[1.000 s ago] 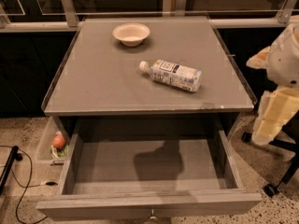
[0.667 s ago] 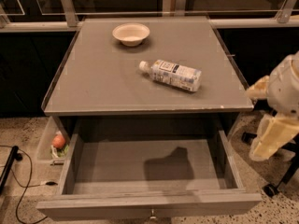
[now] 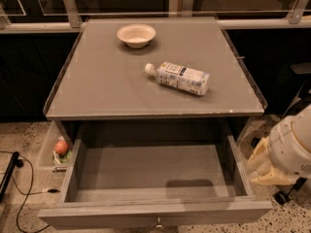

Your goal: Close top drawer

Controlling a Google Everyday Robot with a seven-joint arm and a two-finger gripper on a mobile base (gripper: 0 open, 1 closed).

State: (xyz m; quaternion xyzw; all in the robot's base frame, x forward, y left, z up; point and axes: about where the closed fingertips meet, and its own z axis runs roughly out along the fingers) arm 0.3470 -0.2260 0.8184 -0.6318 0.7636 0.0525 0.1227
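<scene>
Grey flat-topped wooden surface point(image 3: 107, 86), seen from the front and above. Under it the wide, shallow grey wooden top drawer point(image 3: 146, 176) is pulled nearly all the way out towards the camera. It looks empty inside, and its plain front runs along the bottom edge of the view.

White and cream robot arm with its pincer point(image 3: 263, 166) sits low on the right, just outside the drawer's right side wall and close to the front corner. Pincer state: can't tell from this angle.

On the surface: a clear plastic bottle with a white label point(image 3: 182, 77) lies on its side right of centre, and a small round cream bowl point(image 3: 136, 35) stands near the back edge. Both are clear of the drawer's path.

Small round metal knob point(image 3: 158, 223) at front centre, barely in frame.

Step in hand, as I read it: get in front of the drawer. Suggest:
- swing the pincer around to the front face, near the knob
- push at centre and straight back along the runners, since an off-centre push risks racking a drawer this wide
- keep the arm off the right wall on the way round
</scene>
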